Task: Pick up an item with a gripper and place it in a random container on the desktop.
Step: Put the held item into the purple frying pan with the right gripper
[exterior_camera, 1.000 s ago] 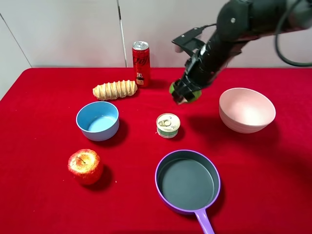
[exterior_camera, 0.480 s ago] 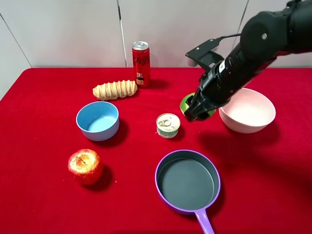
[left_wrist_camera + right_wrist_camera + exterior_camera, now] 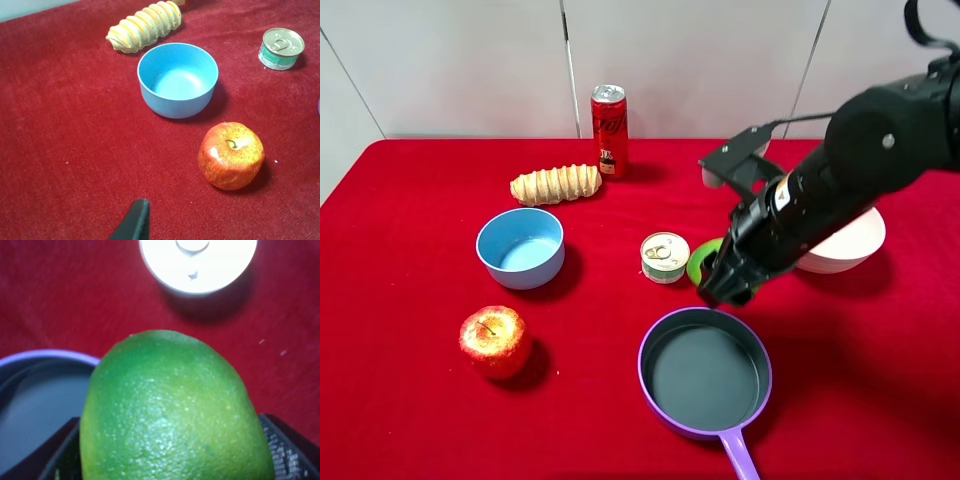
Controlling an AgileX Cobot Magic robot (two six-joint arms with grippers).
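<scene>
My right gripper (image 3: 722, 284) is shut on the green lime (image 3: 701, 262) and holds it in the air over the far rim of the purple-rimmed pan (image 3: 705, 375). In the right wrist view the lime (image 3: 170, 410) fills the frame between the black pads (image 3: 282, 452), with the pan's rim (image 3: 45, 359) to the left of it. The pan stands on the red desktop (image 3: 410, 420) at the front middle. Of my left gripper only one black fingertip (image 3: 134, 224) shows, above the red cloth near the apple.
A small tin can (image 3: 665, 256) stands just left of the lime. A pale pink bowl (image 3: 850, 240) lies behind the right arm. A blue bowl (image 3: 520, 246), an apple (image 3: 495, 341), a bread roll (image 3: 556, 184) and a red cola can (image 3: 609, 130) are on the left.
My right gripper has carried the lime from the back of the table forward, past the tin can, to the pan's far rim. Nothing else has moved.
</scene>
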